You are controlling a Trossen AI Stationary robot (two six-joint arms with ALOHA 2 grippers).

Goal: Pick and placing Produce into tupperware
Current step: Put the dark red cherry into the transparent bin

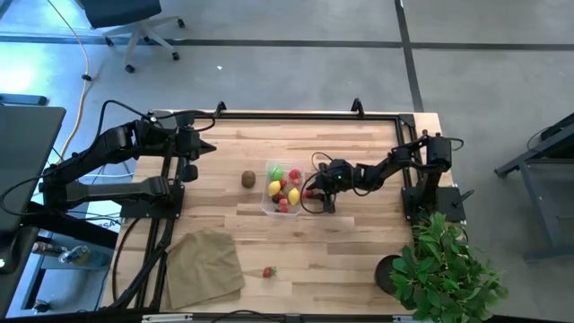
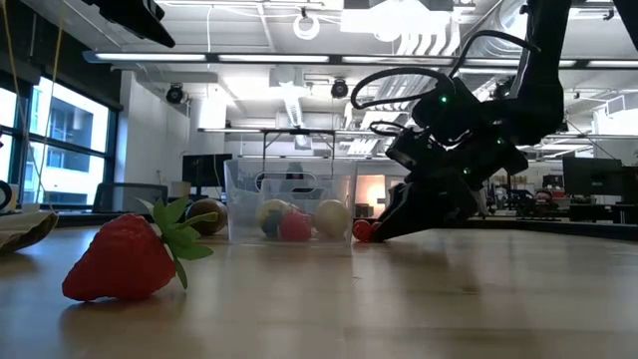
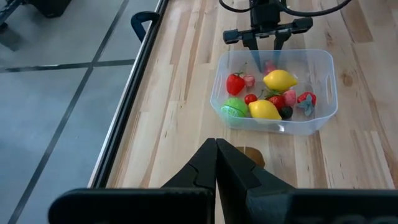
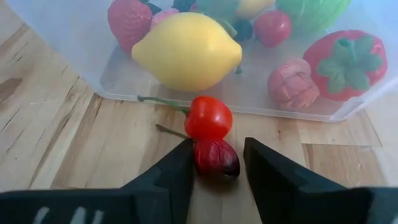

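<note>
The right gripper (image 4: 217,163) sits low on the table just outside the tupperware (image 4: 81,59), its two fingers partly open around a dark red cherry (image 4: 216,158) that lies between them; whether they press it cannot be told. A second, brighter cherry (image 4: 208,117) touches the first, beside the tub wall. Inside the tub lie two lemons (image 3: 280,79), a green ball (image 3: 234,107), strawberries and small berries. One kiwi (image 1: 248,178) and one strawberry (image 1: 268,272) rest on the table. The left gripper (image 3: 216,163) hangs shut, well apart.

Clear tupperware (image 1: 281,190) holding lemons, strawberries, kiwi (image 1: 248,178) beside, cherries (image 4: 210,134) outside
</note>
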